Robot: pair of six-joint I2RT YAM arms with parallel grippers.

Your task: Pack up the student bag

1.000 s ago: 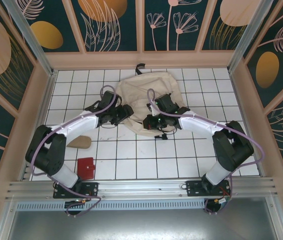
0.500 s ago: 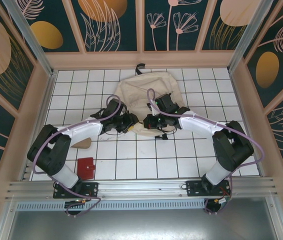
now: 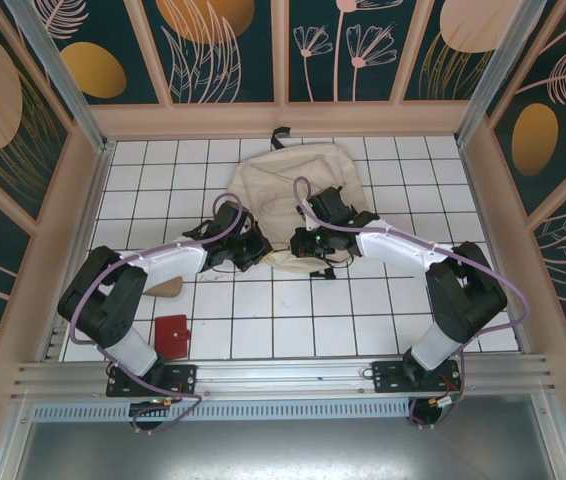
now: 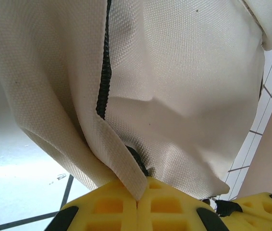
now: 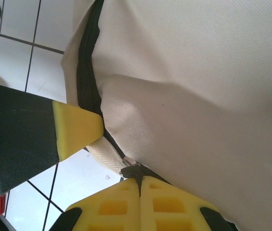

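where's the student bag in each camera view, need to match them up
top external: student bag lies centre, toward the far side of the tiled table.
left wrist: student bag spreads across top and middle, black zipper upper left.
right wrist: student bag covers the right side, black zipper along its left edge.
shared landmark: the tiled table.

student bag (image 4: pixel 184 96): cream cloth is showing a coarse woven grain, matt and softly creasing, across the upper frame.
zipper (image 4: pixel 105 62): black teeth are looking like dull plastic, upper centre.
left gripper (image 4: pixel 137 199): is showing matt yellow plastic, moulded with recessed pockets, bottom centre.
right gripper (image 5: pixel 140 182): is showing the same matt yellow plastic, bottom centre.
table (image 3: pixel 263 310): white tiled surface is looking smooth, giving off a faint sheen.
red item (image 3: pixel 172 336): is looking flat and matt, lower left.
rail (image 3: pixel 283 378): bare metal is gleaming dully along the bottom.
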